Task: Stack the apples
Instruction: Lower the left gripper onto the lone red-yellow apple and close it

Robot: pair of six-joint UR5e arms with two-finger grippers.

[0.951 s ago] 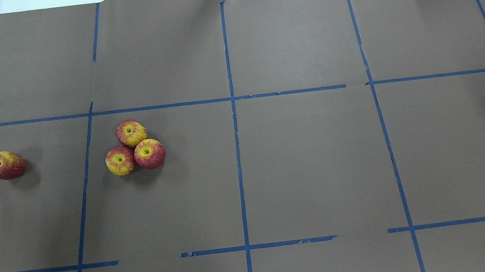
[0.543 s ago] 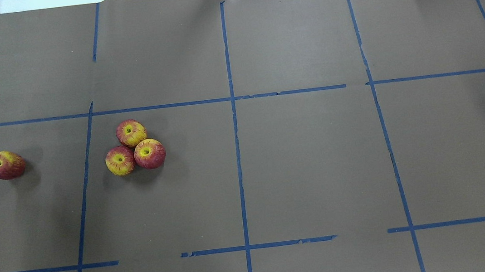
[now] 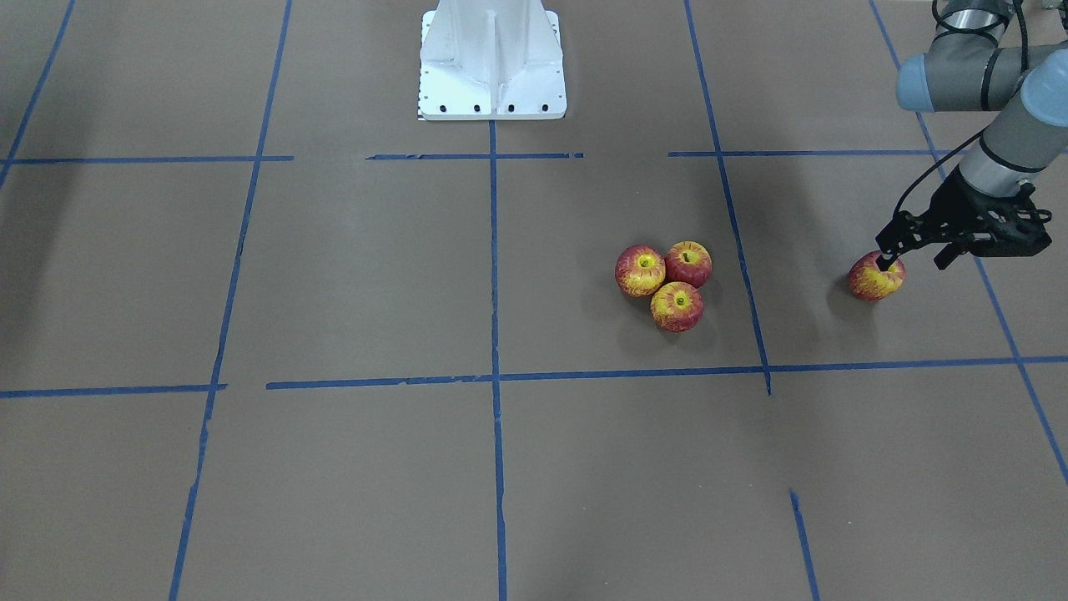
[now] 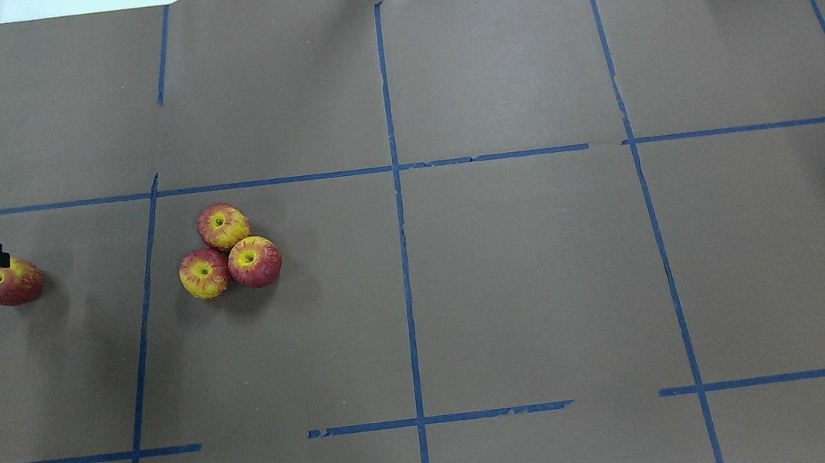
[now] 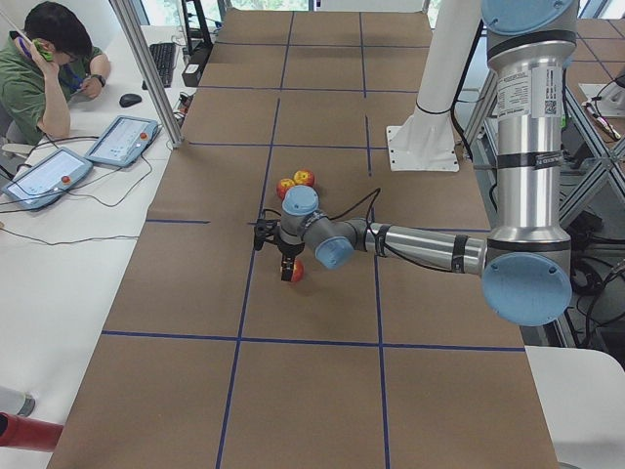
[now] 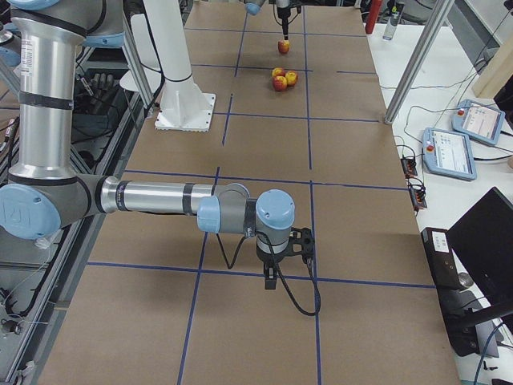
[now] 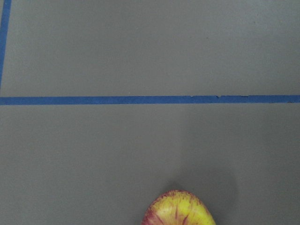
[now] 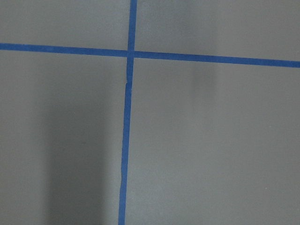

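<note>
Spreading under everything, the brown worktop [image 4: 543, 286] is seen. The left arm [image 3: 993, 142] is extended past the cluster of three touching apples [image 4: 228, 248], on the robot's left of it. The left jaws are held released, with one fingertip [image 3: 889, 257] just above the lone apple [image 4: 10, 282], which is laid on the worktop well apart from that cluster. Whether the right jaws are released or clenched cannot be told.

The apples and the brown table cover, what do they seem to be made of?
The apples look like painted plastic: glossy, with near-identical red and yellow streaks. The table cover looks like matte brown paper, with no shine and a faint seam. The blue lines on it seem to be tape, broken and ragged in places.
</note>
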